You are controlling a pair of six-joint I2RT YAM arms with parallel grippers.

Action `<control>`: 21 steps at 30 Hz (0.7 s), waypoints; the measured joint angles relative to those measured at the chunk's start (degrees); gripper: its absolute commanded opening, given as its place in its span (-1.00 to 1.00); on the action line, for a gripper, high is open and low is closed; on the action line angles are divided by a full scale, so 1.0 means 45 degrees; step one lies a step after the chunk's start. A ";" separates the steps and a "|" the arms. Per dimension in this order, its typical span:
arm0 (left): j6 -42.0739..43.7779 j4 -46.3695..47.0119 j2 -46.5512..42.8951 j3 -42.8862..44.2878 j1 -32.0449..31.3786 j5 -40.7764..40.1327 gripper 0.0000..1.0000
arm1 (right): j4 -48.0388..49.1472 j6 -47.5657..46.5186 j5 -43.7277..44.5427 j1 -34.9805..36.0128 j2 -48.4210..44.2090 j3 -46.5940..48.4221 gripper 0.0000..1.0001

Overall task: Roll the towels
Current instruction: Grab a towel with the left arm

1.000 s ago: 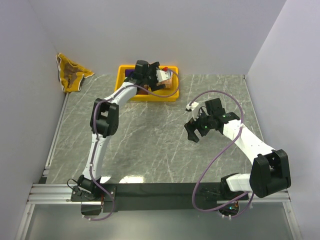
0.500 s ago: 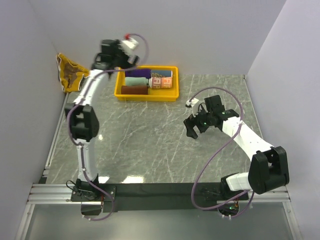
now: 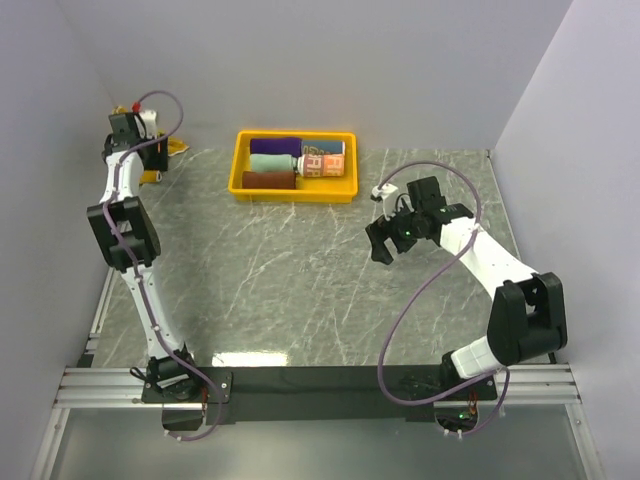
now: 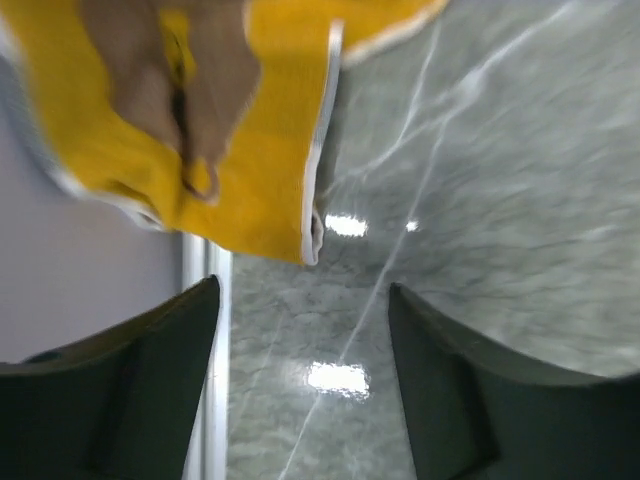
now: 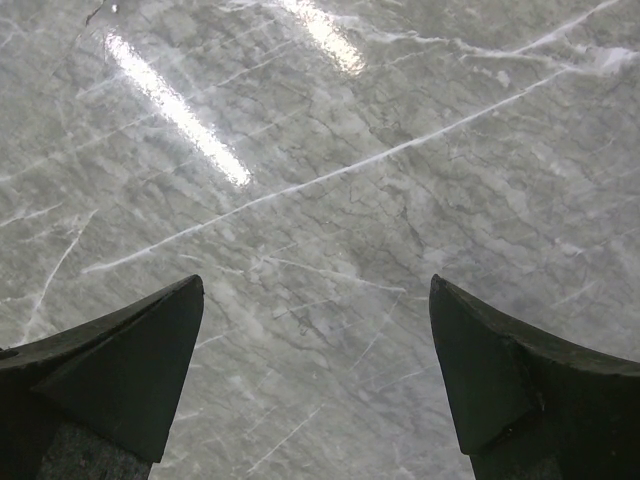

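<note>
The brown and yellow towel (image 4: 200, 110) lies crumpled at the table's far left corner, mostly hidden behind my left arm in the top view (image 3: 172, 148). My left gripper (image 3: 135, 135) hovers just over it, open and empty (image 4: 300, 340). Rolled towels sit in the yellow tray (image 3: 240, 160): purple (image 3: 277, 146), mint (image 3: 274, 162), maroon (image 3: 268, 180) and a patterned one (image 3: 323, 160). My right gripper (image 3: 385, 245) is open and empty above bare marble at centre right (image 5: 315, 330).
The grey walls meet close behind the towel at the far left corner. A metal rail (image 4: 200, 350) runs along the table's left edge. A purple cable (image 3: 420, 300) loops beside the right arm.
My left arm has swung from the yellow tray across to the far left corner, over the brown and yellow towel. The right gripper has shifted slightly.
</note>
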 measured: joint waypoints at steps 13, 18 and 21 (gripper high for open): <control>0.0656 0.0437 0.2069 0.0466 0.0219 -0.0471 0.43 | -0.0457 0.0107 0.0117 -0.0034 0.0967 0.0559 1.00; 0.0971 0.1030 0.2793 0.1214 0.0219 -0.0612 0.32 | -0.0631 0.0151 0.0262 -0.0034 0.1292 0.1049 1.00; 0.1146 0.1511 0.3041 0.1365 0.0219 -0.0656 0.11 | -0.0763 0.0136 0.0335 -0.0034 0.1394 0.1375 1.00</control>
